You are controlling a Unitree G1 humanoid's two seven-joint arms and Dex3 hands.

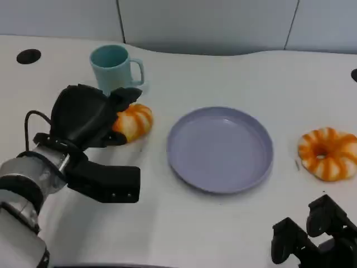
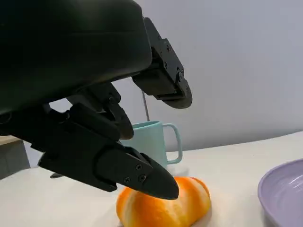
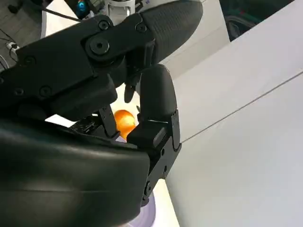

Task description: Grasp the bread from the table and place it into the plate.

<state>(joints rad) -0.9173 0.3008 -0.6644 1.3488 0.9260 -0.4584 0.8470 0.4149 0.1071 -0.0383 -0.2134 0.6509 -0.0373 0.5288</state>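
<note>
Stage: early, by my reading; the grasp is being set up and nothing has been carried yet.
Bread: the orange-and-white striped bread point(image 1: 134, 121) lies on the bench point(image 1: 223, 234), just in front of the teal mug point(image 1: 115, 67) and to the left of the plate point(image 1: 220, 148), apart from its rim.
Left robot hand: the left robot hand point(image 1: 89, 117) is at the bread, fingers spread above and around it; in the left wrist view a fingertip point(image 2: 158, 184) sits at the top of the loaf (contact or a hair's gap, I cannot tell which). No closed grip on the bread shows.
Right robot hand: the right robot hand point(image 1: 315, 237) is raised at the near right edge, holding nothing; its fingers are nearly closed.
Plate: lilac, holds nothing.
Left to do: close on the bread, lift, carry right, set it in the plate.
Other item: a ring-shaped striped bread point(image 1: 328, 153) lies to the right of the plate (untouched).
Surface: smooth white bench with a curved far edge and a dark round hole point(image 1: 28, 56) at the far left.
Room: pale grey panelled wall point(image 1: 223, 22) behind.
</note>
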